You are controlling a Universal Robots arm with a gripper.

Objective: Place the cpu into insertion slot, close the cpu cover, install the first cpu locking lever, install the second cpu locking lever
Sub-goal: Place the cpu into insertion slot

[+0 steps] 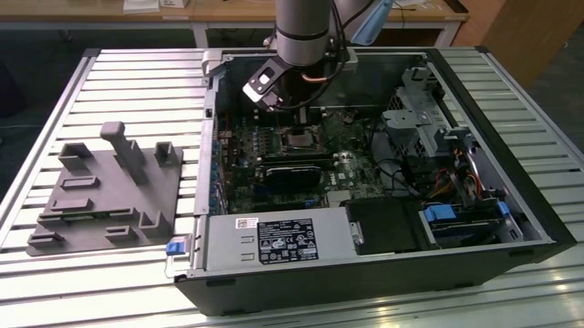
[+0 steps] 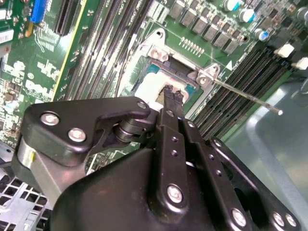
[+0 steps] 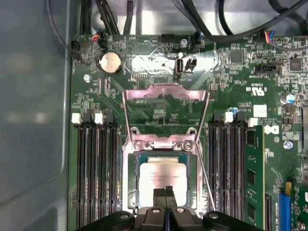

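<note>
The exterior view looks down from high and far off at the whole open black computer case (image 1: 365,290) on the ribbed metal worktop (image 1: 137,82). Both wrist views hang close over the small square silver-rimmed socket (image 3: 129,183) (image 2: 159,48), the first straight down, the second slanted.

Exterior view: arm (image 1: 306,31) is cut off at the top edge of the frame. The bench (image 1: 137,82) runs off the frame at the sides and bottom. The insertion slot (image 1: 299,141), frame centre, is too small to tell cpu from rim.

Second wrist view: the gripper (image 2: 173,91) body covers most of the insertion slot. The cpu (image 2: 150,89) is a glare-washed pale patch, surface unreadable.

First wrist view: the jaws overlap one edge of the cpu; contact or gap can't be told. The locking lever (image 3: 207,178) ends behind the gripper body.
</note>
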